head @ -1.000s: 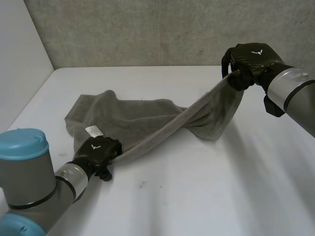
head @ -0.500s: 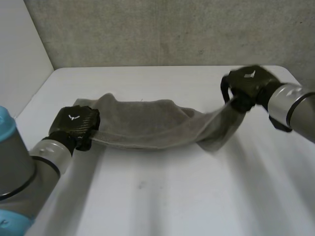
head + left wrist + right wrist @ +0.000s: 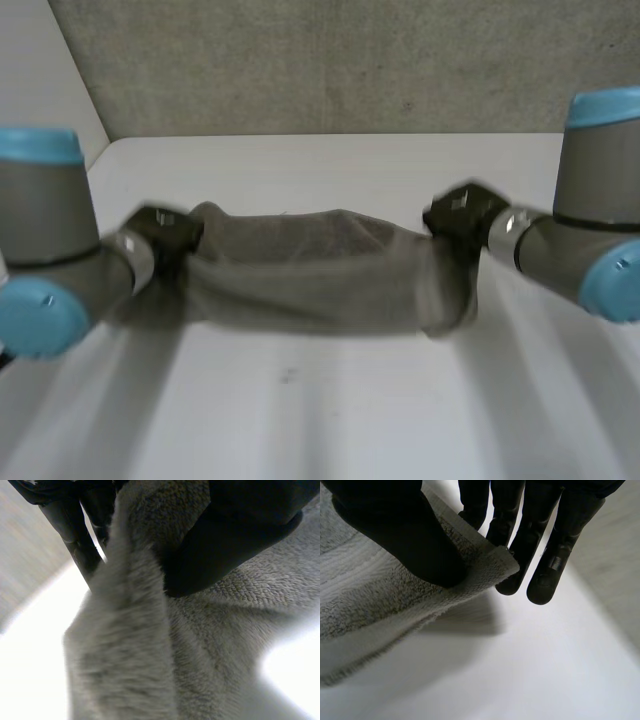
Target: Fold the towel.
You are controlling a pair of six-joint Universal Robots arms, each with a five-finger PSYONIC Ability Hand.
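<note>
Grey terry towel (image 3: 310,270), bunched into a sagging band over the white table (image 3: 300,420); left hand (image 3: 165,232) and right hand (image 3: 460,215) each pinch one end.

Soft, even light lies on the desk (image 3: 330,420) in the head view. In both wrist views the desk burns out to bare white, and the towel (image 3: 370,605) throws a soft grey shadow under its lifted edge.
</note>
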